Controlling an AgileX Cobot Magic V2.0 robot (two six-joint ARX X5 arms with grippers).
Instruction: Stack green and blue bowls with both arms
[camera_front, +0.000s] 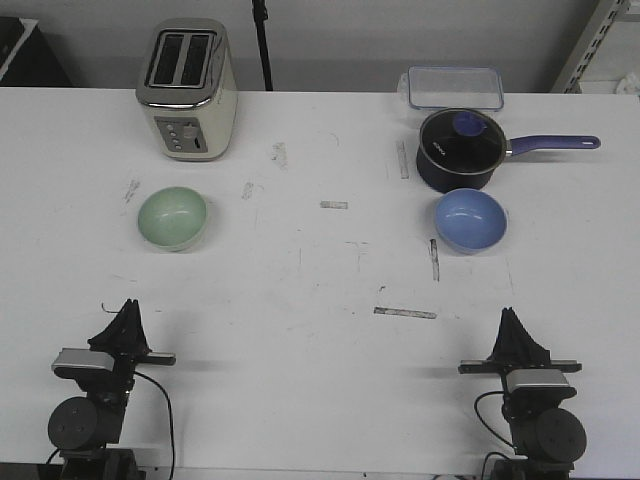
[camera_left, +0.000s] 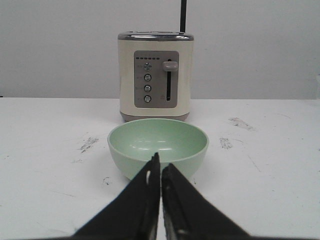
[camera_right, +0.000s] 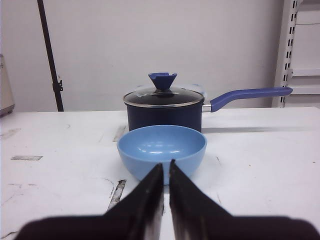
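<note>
Two bowls on a white table (camera_front: 320, 270), well apart, both upright and holding nothing. Green bowl (camera_front: 173, 218) on the left half, in front of a cream toaster (camera_front: 187, 90), a strip of bare tabletop between the two. Blue bowl (camera_front: 470, 220) on the right half, just in front of a navy saucepan (camera_front: 458, 151) with glass lid and blue knob, rims close together or touching; which, not clear from the front view. Saucepan handle (camera_front: 555, 144) pointing right. Behind the saucepan, a clear plastic container (camera_front: 455, 86) near the far edge.

Left gripper (camera_front: 127, 312) raised over the table at the near edge, in line with the green bowl but well short of it, nothing between the fingers. Seen from the left wrist: green bowl (camera_left: 158, 147) dead ahead, toaster (camera_left: 155, 76) behind it with its dials and lever facing the camera, fingers (camera_left: 144, 200) pressed nearly together, only a thin slit between the tips of the left gripper (camera_left: 160, 167).

Right gripper (camera_front: 512, 322) likewise raised at the near edge, somewhat to the right of the blue bowl and well apart from it. Seen from the right wrist: blue bowl (camera_right: 162, 151) straight ahead, saucepan (camera_right: 164, 109) right behind it, fingers (camera_right: 146, 200) drawn close with a narrow gap, right gripper (camera_right: 166, 167) holding nothing.

Grey scuffs and bits of tape scattered over the tabletop between the bowls.
</note>
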